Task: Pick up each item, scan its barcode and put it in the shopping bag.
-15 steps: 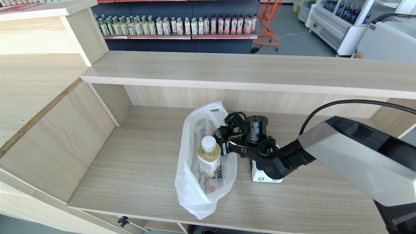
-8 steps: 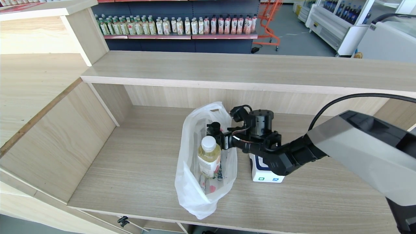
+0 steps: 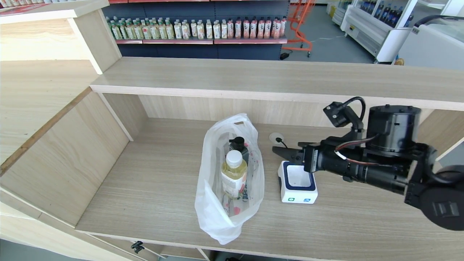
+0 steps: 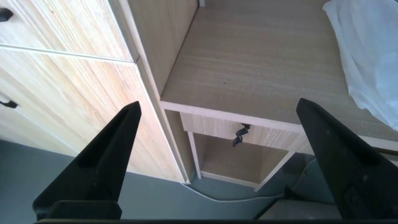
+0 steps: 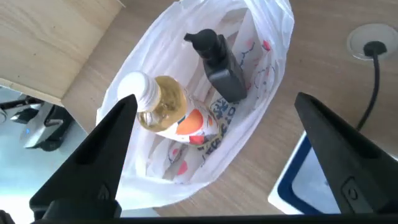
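Note:
A white plastic shopping bag (image 3: 217, 203) stands open on the counter. Inside it are a yellow drink bottle (image 3: 233, 175) with a white cap and, behind it, a dark pump bottle (image 3: 239, 145). In the right wrist view the drink bottle (image 5: 168, 112) and the pump bottle (image 5: 217, 65) lie in the bag (image 5: 149, 180). The white and blue barcode scanner (image 3: 297, 181) sits right of the bag. My right gripper (image 3: 286, 152) hovers open and empty above the scanner's far edge. My left gripper (image 4: 217, 162) is open, low beside the counter's front edge.
A cable grommet (image 3: 276, 138) with a plug sits in the counter behind the scanner. A raised wooden ledge (image 3: 275, 78) runs along the back and a side wall (image 3: 72, 152) closes the left. A drawer with a key (image 4: 239, 132) is under the counter.
My right gripper has pulled back out of the bag to the right and now hangs over the scanner. The dark pump bottle it carried stays in the bag.

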Available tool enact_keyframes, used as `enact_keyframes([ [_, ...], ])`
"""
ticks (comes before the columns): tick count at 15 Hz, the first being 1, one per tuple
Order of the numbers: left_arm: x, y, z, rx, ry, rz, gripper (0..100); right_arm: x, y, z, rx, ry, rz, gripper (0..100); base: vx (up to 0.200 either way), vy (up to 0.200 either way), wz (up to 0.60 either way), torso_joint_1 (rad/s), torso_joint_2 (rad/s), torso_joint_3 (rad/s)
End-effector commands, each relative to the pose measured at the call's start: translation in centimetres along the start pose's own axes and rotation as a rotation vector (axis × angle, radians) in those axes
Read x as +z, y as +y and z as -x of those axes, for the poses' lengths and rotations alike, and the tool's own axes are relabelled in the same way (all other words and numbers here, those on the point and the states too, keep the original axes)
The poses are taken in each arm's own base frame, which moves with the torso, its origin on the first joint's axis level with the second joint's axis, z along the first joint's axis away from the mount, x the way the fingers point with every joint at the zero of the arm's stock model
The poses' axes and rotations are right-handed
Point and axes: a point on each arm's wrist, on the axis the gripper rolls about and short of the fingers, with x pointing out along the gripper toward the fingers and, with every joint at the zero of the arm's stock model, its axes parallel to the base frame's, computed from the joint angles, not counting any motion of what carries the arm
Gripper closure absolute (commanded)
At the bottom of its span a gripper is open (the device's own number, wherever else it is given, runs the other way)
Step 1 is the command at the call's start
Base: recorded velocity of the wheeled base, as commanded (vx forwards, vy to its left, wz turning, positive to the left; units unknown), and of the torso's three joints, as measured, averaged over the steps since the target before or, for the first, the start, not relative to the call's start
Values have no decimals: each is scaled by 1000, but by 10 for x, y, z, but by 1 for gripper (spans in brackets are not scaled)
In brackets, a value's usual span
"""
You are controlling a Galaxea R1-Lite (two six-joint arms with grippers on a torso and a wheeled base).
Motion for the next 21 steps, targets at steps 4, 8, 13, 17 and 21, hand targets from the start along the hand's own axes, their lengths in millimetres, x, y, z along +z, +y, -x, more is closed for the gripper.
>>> enact_keyframes([
  [4,0,0,0,0,1,0,0,-106,9,241,-624,-92,37,0,0,0,0,0,0,0],
  [8,0,0,0,0,0,0,0,-107,16,268,-674,-104,84,0,0,0,0,0,0,0],
  [13,0,0,0,0,0,0,0,-159,18,265,-676,-179,173,0,0,0,0,0,0,0],
  [17,0,0,0,0,0,0,0,-179,25,274,-655,-282,180,0,0,0,300,-1,1,1],
  [21,0,0,0,2,0,-1,0,-180,24,274,-662,-274,157,0,0,0,0,0,0,0],
])
